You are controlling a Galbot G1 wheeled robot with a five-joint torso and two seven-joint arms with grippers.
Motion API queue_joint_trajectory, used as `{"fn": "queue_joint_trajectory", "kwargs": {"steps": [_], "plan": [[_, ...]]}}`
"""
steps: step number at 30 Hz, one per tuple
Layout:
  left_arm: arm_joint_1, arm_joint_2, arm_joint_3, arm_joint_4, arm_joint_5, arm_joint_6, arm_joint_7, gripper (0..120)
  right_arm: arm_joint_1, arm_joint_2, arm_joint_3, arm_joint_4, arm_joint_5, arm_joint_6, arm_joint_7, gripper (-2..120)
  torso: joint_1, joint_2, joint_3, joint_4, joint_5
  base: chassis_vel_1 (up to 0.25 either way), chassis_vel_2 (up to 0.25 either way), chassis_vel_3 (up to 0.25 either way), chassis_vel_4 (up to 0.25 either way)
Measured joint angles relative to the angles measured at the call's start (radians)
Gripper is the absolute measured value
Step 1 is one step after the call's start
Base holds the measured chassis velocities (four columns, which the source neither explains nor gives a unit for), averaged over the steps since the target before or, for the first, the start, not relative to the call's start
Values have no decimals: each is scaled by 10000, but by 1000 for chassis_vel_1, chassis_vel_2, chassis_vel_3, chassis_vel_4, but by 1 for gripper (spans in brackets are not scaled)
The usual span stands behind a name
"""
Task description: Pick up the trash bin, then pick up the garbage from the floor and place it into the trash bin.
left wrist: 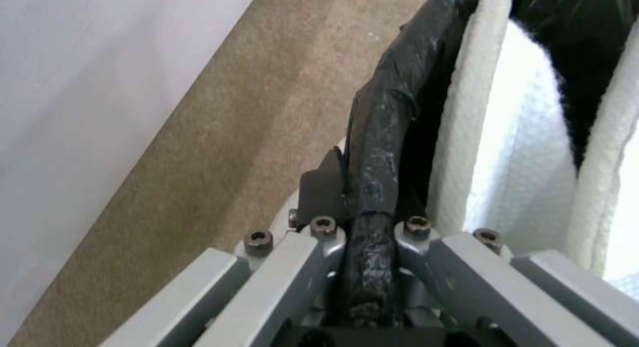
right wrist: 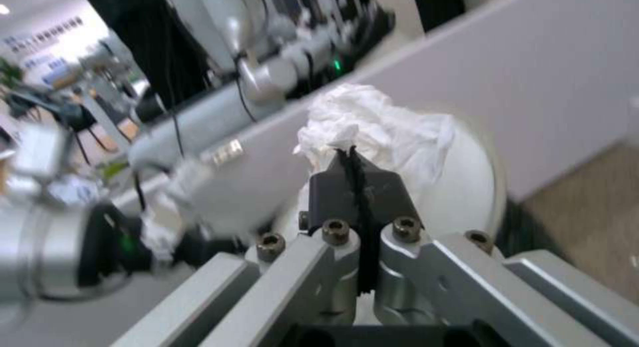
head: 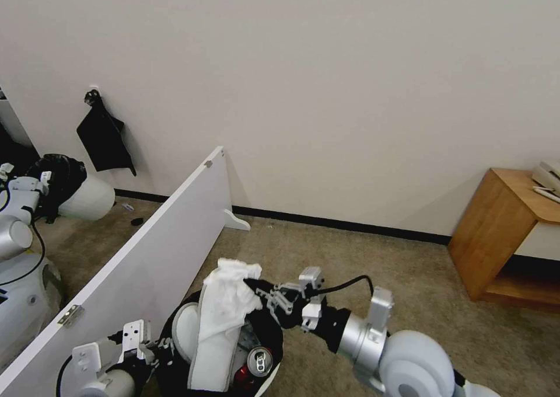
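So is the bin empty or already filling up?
Filling up: the bin, held at its rim by the left gripper, holds slippers, a tissue and a can.

Left hand (left wrist: 373,222) clamps trash bin (left wrist: 389,132) rim, slippers (left wrist: 512,152) inside

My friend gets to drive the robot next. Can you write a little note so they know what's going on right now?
Left gripper: shut on the bag-lined rim of the trash bin, holding it low in front of the robot.
Right gripper: shut, fingertips at the crumpled tissue over the bin; whether it grips the tissue is unclear.
Done: the bin holds two white slippers standing upright and a crushed red can.
Left: settle the tissue inside. No other garbage is in sight on the carpet here, so look around for more.
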Motion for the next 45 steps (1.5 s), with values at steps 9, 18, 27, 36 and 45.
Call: {"fn": "queue_joint_trajectory", "kwargs": {"steps": [9,18,27,36,45], "plan": [[27,0,-110,-137,-39,-2,14,2,134,205,-676,-797,-255,-400,575,0,0,0,0,0,1,0,0,0,0],[38,22,-131,-205,-60,-1,23,2,311,385,-1114,-1229,-127,-1184,1523,0,0,0,0,-1,1,0,0,0,0],[70,27,-95,-262,-87,-1,18,2,582,680,-1386,-1762,1,-1411,1781,0,0,0,0,1,1,0,0,0,0],[80,30,-102,-270,-110,0,18,2,659,658,-1426,-1687,82,-1336,1732,23,0,-1,0,0,1,0,0,0,0],[57,-2,-231,-260,-187,-3,26,2,465,260,-1094,-941,-165,-1169,1604,56,0,0,0,1,1,0,0,0,0]]}}
